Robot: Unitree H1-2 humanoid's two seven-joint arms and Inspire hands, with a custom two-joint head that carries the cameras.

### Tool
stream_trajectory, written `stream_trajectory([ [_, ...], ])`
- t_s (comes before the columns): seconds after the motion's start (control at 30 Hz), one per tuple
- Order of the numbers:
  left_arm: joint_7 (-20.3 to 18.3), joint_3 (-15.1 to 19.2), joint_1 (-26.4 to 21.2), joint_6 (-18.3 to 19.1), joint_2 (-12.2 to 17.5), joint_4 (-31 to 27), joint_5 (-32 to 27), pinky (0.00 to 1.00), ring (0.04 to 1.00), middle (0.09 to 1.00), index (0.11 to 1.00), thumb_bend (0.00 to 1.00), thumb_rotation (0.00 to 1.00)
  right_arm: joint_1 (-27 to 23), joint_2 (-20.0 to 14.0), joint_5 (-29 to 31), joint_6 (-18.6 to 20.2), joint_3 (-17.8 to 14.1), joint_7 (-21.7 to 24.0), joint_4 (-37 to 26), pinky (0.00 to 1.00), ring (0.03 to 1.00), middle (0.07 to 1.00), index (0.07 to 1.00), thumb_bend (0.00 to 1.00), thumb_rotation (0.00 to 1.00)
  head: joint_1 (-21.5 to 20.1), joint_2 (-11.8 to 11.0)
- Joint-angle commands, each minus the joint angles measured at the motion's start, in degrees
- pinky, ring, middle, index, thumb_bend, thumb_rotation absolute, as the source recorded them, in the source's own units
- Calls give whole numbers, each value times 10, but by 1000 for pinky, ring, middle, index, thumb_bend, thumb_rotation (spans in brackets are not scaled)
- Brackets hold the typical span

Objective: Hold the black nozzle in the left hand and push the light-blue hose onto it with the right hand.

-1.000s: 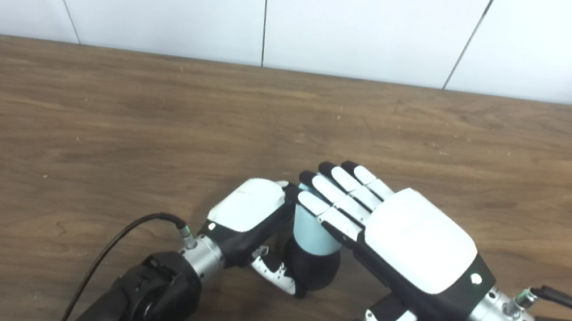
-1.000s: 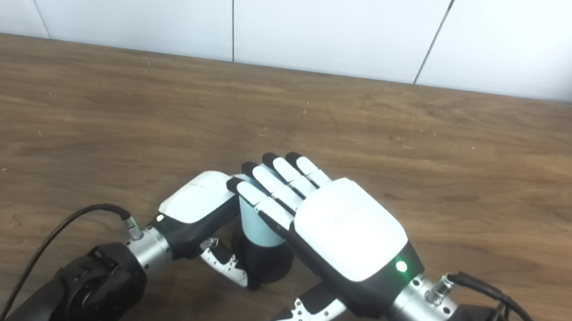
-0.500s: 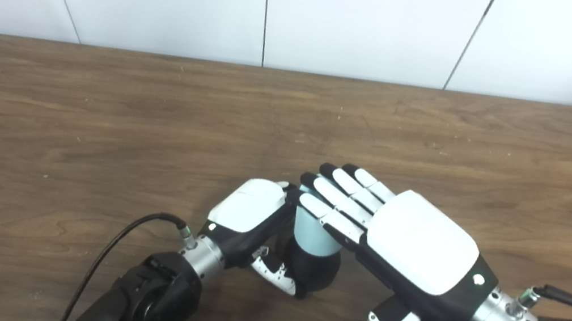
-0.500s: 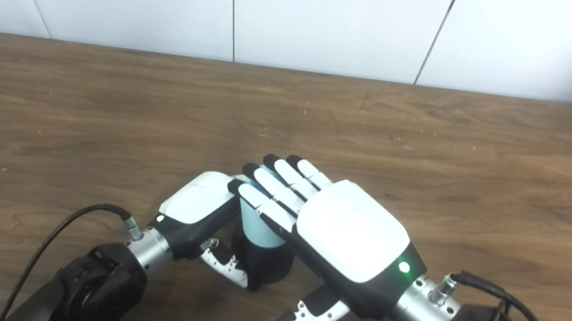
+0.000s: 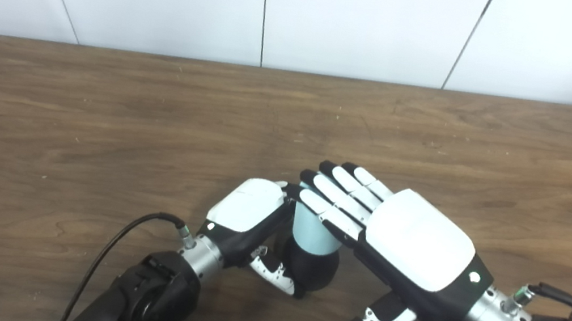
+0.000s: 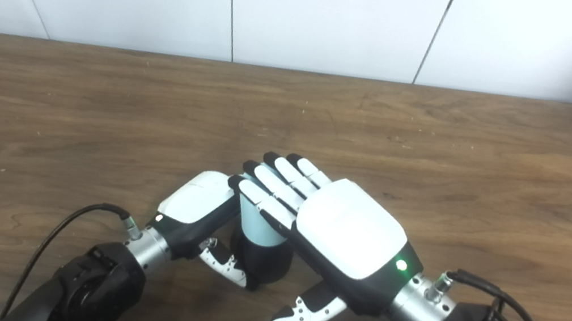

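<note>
Two parts stand joined near the front middle of the wooden table (image 5: 101, 97): a short light-blue hose (image 5: 311, 230), a smooth pale cylinder, seated upright on a rounded black nozzle (image 5: 313, 268). The left hand (image 5: 248, 218) is closed around the nozzle from the left, thumb curled under its front. The right hand (image 5: 409, 249) lies flat with fingers (image 5: 335, 191) extended over the hose's top and thumb hanging free, gripping nothing. Only the left eye view catches a grey bar at the far left edge; the right eye view shows more of the table's right corner.
</note>
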Motion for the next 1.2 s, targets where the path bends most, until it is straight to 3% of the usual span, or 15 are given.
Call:
stream_trajectory([
  [0.0, -65, -20, 28, 10, 24, 25, 4, 897, 639, 495, 484, 522, 0, 15, -15, -8, 8, 5, 19, 25, 1000, 1000, 992, 968, 740, 961, 0, 0],
  [1.17, -69, -16, 26, 9, 26, 24, 2, 898, 639, 494, 484, 522, 0, 46, -19, -7, 16, 26, -2, 38, 1000, 1000, 995, 970, 726, 937, -3, 1],
])
